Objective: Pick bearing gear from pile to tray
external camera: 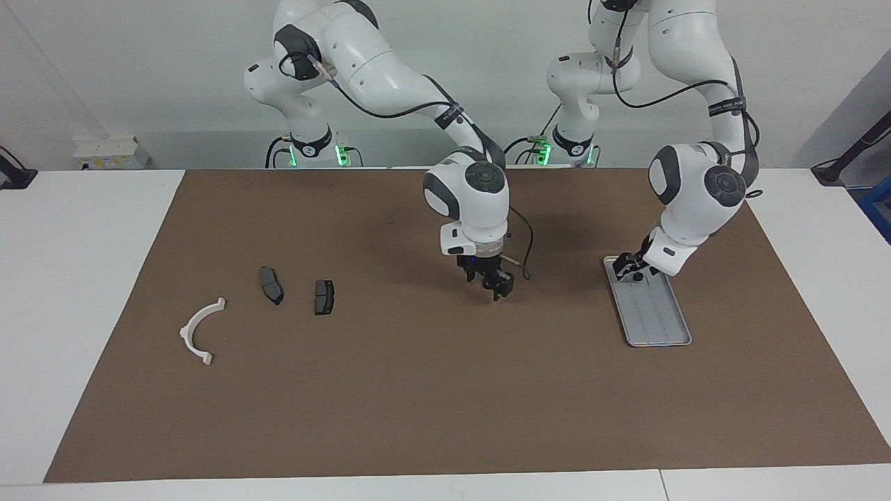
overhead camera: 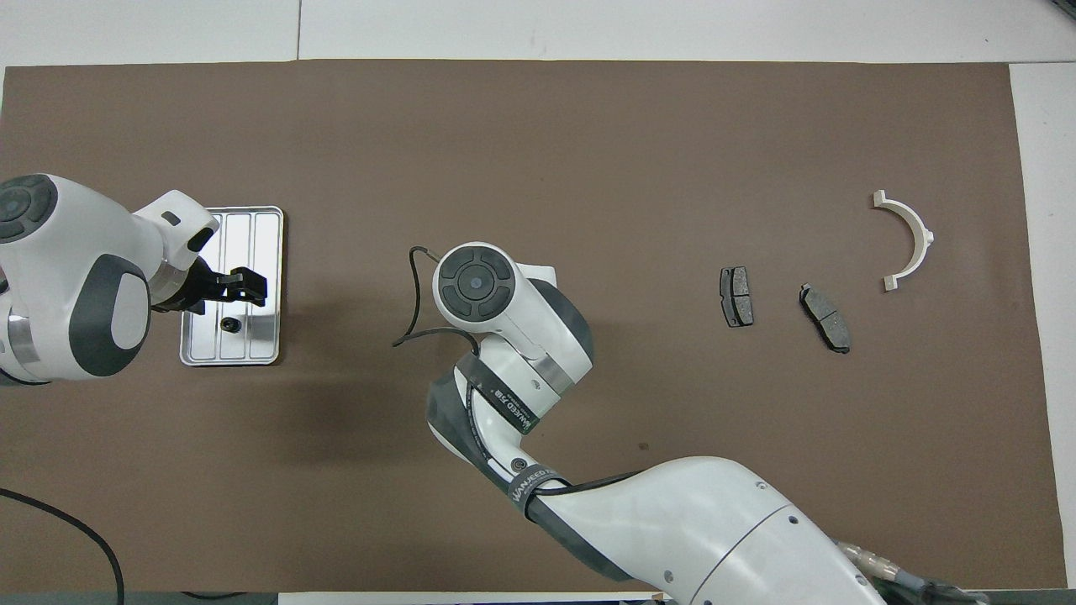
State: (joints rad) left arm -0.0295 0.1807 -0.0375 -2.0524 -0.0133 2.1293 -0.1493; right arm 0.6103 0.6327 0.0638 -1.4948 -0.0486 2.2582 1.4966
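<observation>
The silver tray [external camera: 658, 316] lies on the brown mat toward the left arm's end; it also shows in the overhead view [overhead camera: 267, 244]. A small black round piece [external camera: 637, 276] lies on it, seen from above too [overhead camera: 228, 323]. My left gripper [external camera: 628, 266] hangs low over the tray's end nearest the robots, open, just beside that piece [overhead camera: 245, 286]. My right gripper [external camera: 498, 282] hangs over the bare middle of the mat; its wrist hides it from above. The pile lies toward the right arm's end: two dark brake pads [external camera: 271, 285] [external camera: 324, 297] and a white half-ring bracket [external camera: 202, 331].
From above the pads [overhead camera: 736, 296] [overhead camera: 825, 306] and the bracket [overhead camera: 908, 239] lie spread apart. A brown mat [external camera: 418, 403] covers most of the white table. A loose black cable [external camera: 525, 243] hangs from the right wrist.
</observation>
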